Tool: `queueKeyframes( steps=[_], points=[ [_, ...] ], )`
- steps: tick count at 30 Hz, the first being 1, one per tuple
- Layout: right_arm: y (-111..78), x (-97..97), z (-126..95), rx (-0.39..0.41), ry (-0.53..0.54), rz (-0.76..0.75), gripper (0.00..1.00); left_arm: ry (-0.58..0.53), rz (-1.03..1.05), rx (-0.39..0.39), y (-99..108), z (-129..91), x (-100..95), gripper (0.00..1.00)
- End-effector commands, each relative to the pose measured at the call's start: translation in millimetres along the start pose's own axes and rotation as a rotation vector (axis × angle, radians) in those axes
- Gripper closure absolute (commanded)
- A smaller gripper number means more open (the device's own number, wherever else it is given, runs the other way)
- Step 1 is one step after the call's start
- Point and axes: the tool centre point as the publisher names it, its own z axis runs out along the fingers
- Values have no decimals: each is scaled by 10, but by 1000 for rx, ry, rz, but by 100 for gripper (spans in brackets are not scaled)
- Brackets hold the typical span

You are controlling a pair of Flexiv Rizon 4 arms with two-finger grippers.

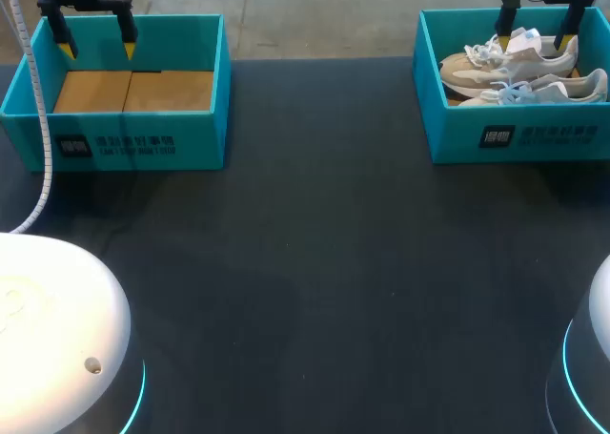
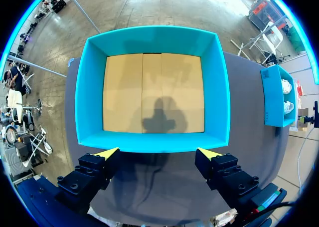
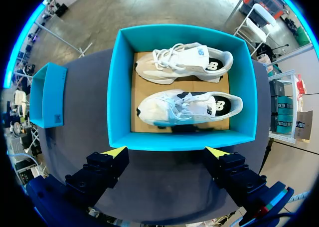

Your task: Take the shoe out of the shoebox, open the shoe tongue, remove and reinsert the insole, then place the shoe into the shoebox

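Note:
Two pale sneakers lie side by side in the teal shoebox (image 1: 434, 81) at the far right of the table: one shoe (image 1: 505, 64) further back, the other shoe (image 1: 538, 91) nearer the front wall. My right gripper (image 1: 536, 35) hangs open above this box. In the right wrist view the shoebox (image 3: 115, 87) lies ahead of the right gripper (image 3: 168, 151), holding the beige shoe (image 3: 184, 65) and the white shoe (image 3: 187, 107). My left gripper (image 1: 95, 35) is open over the empty teal box (image 1: 214, 72) at the far left; seen from the left gripper (image 2: 157, 153), that box (image 2: 89, 97) shows only its cardboard floor.
The dark table top (image 1: 305, 262) stretches between the two boxes. The white bases of my arms (image 1: 57, 339) stand at the near corners. A white cable (image 1: 38, 129) hangs past the left box's corner.

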Motion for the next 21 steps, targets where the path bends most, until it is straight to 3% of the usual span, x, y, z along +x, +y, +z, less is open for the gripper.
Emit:
queueKeyframes(
  steps=[1,18,21],
  points=[
    [0,0,0,0,0,0,0,0,0,0,0,0,0,0],
    [0,0,0,0,0,0,0,0,0,0,0,0,0,0],
    [76,-158,34,-14,-39,42,0,0,0,0,0,0,0,0]
  ],
)
